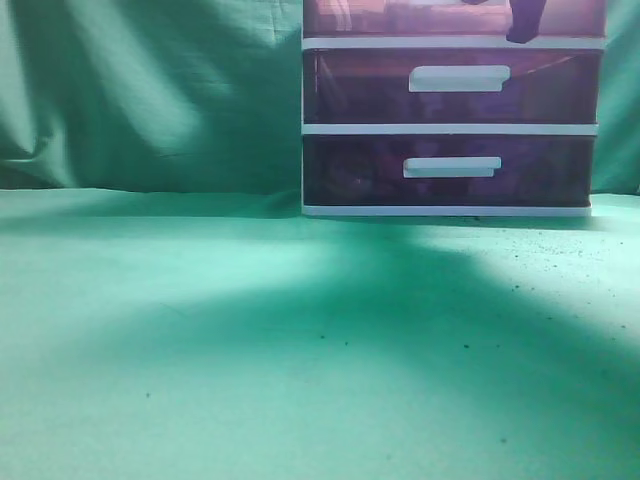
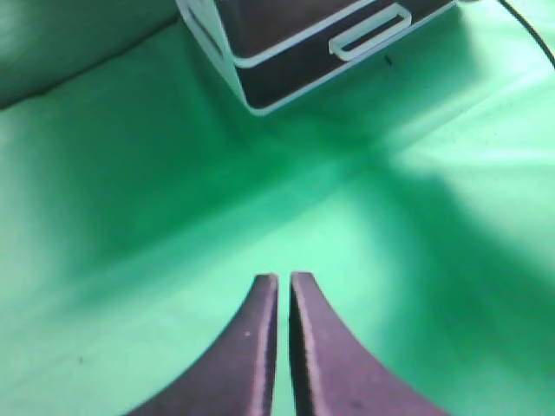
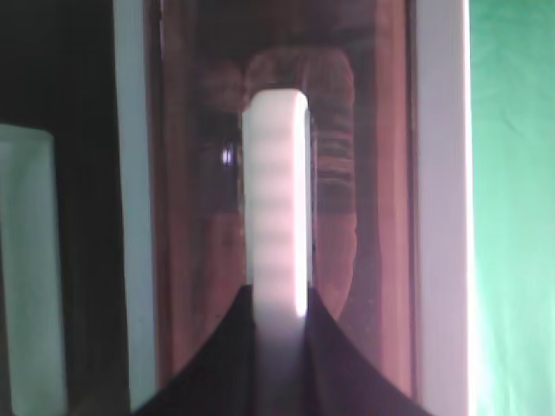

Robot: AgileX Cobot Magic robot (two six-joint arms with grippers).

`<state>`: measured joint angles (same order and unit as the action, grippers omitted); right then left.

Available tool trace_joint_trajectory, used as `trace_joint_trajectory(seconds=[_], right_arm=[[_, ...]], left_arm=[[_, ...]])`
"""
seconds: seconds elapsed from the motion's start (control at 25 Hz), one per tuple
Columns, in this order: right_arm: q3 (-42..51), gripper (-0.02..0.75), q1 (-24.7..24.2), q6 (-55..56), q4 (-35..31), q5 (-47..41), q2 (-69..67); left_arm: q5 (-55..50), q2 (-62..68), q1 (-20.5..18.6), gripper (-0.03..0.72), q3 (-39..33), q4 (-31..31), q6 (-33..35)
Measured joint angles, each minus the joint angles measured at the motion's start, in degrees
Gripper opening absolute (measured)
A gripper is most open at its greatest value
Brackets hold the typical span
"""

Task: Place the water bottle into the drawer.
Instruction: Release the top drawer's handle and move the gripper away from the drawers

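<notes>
Only the right wrist view shows the right gripper (image 3: 279,325) at 6 o'clock with its dark fingers (image 3: 347,364) pinched on the white bar handle (image 3: 277,217) of the wide, translucent dark purple-red plastic drawer (image 3: 373,173). The exterior view cuts that drawer (image 1: 400,17) off at 12 o'clock, with a dark gripper part (image 1: 525,22) hanging in front of it, above two like lower drawers (image 1: 450,125) in the white-framed unit (image 1: 450,129). The left wrist view alone shows the left gripper (image 2: 284,286), its jaws nearly touching and holding nothing, over the green cloth (image 2: 173,217), the unit at 12 o'clock. The drawer's blurred contents cannot be identified; no water bottle can be made out.
</notes>
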<state>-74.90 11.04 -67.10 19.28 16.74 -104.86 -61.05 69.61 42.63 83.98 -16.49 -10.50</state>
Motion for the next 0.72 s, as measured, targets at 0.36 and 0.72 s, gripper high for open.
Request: trace_joint_trajectory(seconds=[0.36,0.72], right_arm=[[-0.43,0.153,0.0,8.29,1.05,0.82,-0.71],[0.81,0.409,0.12,14.6,1.05,1.69,0.25]], left_arm=[[0.26,-4.81,0.0,0.0,-2.82,-0.11,-1.6],[1.06,-4.81,0.0,0.0,-2.94,-6.45,-5.77]])
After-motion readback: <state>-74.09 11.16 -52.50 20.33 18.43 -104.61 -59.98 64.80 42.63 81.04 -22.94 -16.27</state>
